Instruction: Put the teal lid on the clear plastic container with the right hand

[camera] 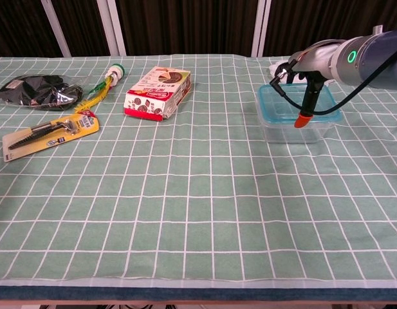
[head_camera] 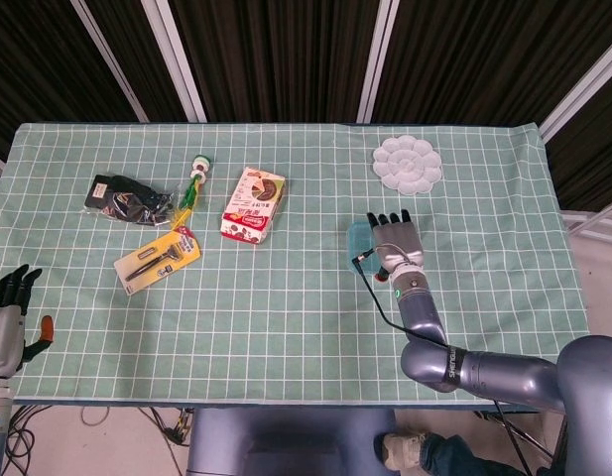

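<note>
The clear plastic container point(camera: 283, 131) stands right of the table's middle, and the teal lid point(camera: 269, 104) lies on top of it. In the head view only the left edge of the teal lid point(head_camera: 357, 238) shows past my right hand point(head_camera: 395, 238). My right hand point(camera: 311, 76) lies palm down across the lid, holding it. Its fingers reach over the top, and its orange-tipped thumb hangs down the container's near side. My left hand point(head_camera: 8, 309) hovers past the table's near left corner with fingers apart, holding nothing.
A snack box point(head_camera: 253, 204) lies left of the container. Further left are a black pouch point(head_camera: 127, 198), a carded knife point(head_camera: 157, 260) and a green-capped bundle point(head_camera: 193, 180). A white flower-shaped palette point(head_camera: 408, 164) sits behind the container.
</note>
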Action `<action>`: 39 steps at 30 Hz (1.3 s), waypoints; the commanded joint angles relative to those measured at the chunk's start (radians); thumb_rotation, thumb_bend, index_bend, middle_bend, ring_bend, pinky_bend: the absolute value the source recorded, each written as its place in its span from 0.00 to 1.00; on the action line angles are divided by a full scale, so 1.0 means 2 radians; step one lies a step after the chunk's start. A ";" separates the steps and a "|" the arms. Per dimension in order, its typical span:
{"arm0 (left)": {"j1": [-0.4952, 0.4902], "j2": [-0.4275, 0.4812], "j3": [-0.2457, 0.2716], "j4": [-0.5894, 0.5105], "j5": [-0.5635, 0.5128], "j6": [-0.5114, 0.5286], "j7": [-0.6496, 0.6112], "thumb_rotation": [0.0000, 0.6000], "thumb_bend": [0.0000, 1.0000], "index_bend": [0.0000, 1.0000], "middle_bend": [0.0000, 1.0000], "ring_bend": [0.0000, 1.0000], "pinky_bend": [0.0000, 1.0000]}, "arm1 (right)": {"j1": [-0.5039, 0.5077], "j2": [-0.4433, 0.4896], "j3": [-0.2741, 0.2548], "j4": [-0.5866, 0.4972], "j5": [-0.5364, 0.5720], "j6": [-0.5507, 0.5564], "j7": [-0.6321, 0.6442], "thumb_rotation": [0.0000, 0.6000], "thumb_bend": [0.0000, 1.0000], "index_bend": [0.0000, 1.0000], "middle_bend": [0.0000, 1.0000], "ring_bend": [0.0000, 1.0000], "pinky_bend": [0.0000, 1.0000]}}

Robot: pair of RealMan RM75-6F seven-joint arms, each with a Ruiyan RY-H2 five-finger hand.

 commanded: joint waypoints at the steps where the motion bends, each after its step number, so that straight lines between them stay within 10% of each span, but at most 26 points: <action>1: 0.000 0.000 0.000 0.000 0.000 0.000 -0.001 1.00 0.54 0.09 0.00 0.00 0.00 | 0.003 -0.006 0.001 0.001 0.009 0.008 -0.008 1.00 0.27 0.00 0.49 0.13 0.00; 39: -0.003 0.003 0.001 -0.002 -0.006 -0.002 -0.003 1.00 0.54 0.09 0.00 0.00 0.00 | 0.003 -0.016 0.017 0.016 0.030 -0.003 -0.020 1.00 0.27 0.00 0.49 0.13 0.00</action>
